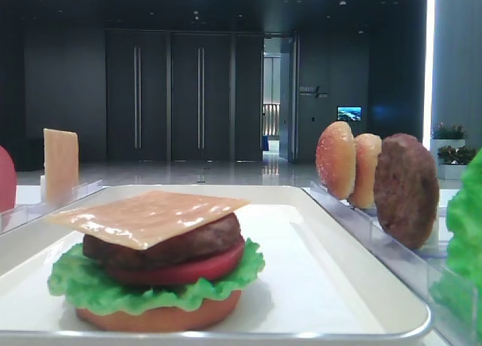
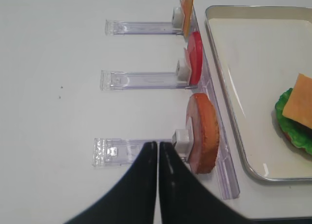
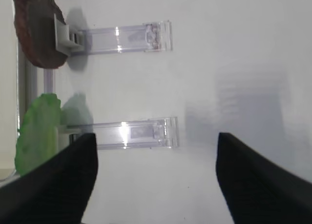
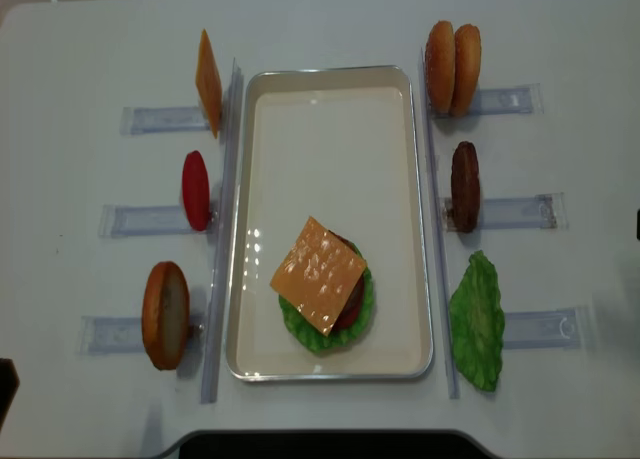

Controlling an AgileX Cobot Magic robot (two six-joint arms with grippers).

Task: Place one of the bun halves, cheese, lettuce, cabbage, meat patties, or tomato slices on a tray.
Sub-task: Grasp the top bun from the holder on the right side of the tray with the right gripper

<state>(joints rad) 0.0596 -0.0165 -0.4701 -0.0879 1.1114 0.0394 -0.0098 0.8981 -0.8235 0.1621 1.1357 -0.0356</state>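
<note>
On the white tray (image 4: 330,109) stands a stack: flat bun, lettuce, tomato, meat patty, and a cheese slice (image 4: 318,274) on top. Two domed bun halves (image 4: 452,67), a meat patty (image 4: 464,186) and a lettuce leaf (image 4: 476,321) stand in racks right of the tray. Spare cheese (image 4: 208,82), a tomato slice (image 4: 196,189) and a flat orange bun (image 4: 165,314) stand in racks on the left. My right gripper (image 3: 156,177) is open and empty over bare table, right of the lettuce (image 3: 39,136) and patty (image 3: 39,29). My left gripper (image 2: 158,146) is shut and empty beside the flat bun (image 2: 202,133).
Clear plastic racks (image 4: 520,212) lie on the white table on both sides of the tray. Long clear rails (image 4: 225,229) run along the tray's two long edges. The table's front edge (image 4: 320,437) is close below the tray.
</note>
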